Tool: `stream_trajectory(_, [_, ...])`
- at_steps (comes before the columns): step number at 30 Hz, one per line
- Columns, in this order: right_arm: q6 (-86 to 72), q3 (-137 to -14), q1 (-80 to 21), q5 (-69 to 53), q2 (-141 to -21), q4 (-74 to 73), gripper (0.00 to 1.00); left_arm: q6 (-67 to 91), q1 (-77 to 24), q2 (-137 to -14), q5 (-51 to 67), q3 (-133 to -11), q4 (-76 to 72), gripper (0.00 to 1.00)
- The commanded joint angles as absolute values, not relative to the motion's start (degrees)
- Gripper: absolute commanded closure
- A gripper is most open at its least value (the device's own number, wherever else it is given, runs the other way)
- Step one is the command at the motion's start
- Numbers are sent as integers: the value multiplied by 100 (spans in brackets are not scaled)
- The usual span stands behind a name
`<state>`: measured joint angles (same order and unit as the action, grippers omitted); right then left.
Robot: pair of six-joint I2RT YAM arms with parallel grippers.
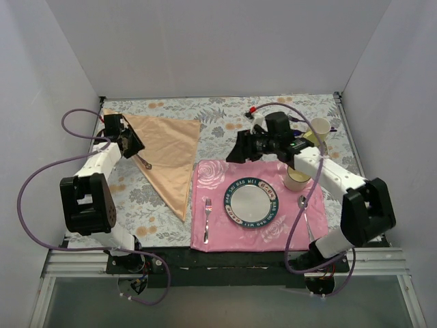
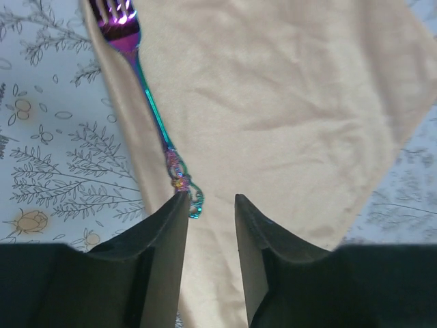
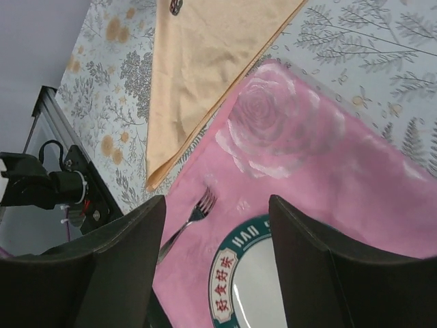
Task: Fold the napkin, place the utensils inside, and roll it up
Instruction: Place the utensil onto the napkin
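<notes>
Stretching between white walls (image 1: 205,41), floral tablecloth (image 1: 225,113) bears napkin (image 1: 171,147); left fingers (image 2: 164,253), right fingers (image 3: 116,266) parted.

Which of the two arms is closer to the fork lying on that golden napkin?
Left. The left gripper hovers at the handle end of the fork on the napkin. The right gripper is over the pink placemat, away from that fork.

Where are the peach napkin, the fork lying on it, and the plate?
napkin (image 1: 171,147), top view, middle of the cloth.
fork (image 2: 145,89), left wrist view, middle of its handle.
plate (image 1: 252,203), top view, bare white centre.
</notes>
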<state>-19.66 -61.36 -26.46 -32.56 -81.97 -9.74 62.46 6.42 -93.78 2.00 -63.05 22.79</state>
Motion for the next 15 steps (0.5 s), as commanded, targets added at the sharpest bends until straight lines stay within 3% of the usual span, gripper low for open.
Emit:
stream_trajectory(1, [-2171,-6950,-3374,-2453,-9452,-159,32,6477,598,-8580,815,-6487,2347,64])
stream_trajectory(4, [-2188,-7741,-3752,-2172,-10428,-131,36,6556,554,-8360,749,-6197,2294,60])
stream_trajectory(6, [-2101,-8453,-3972,-2188,-11070,-298,37,6810,597,-8245,572,-6030,2023,50])
stream_trajectory(9, [-1987,-9131,-4227,-2276,-11643,-632,38,7039,791,-8358,493,-6143,1514,45])
stream_trajectory(15, [-1398,-9949,-4702,-2724,-12155,-1449,40,7795,1730,-9544,1116,-6776,505,42])
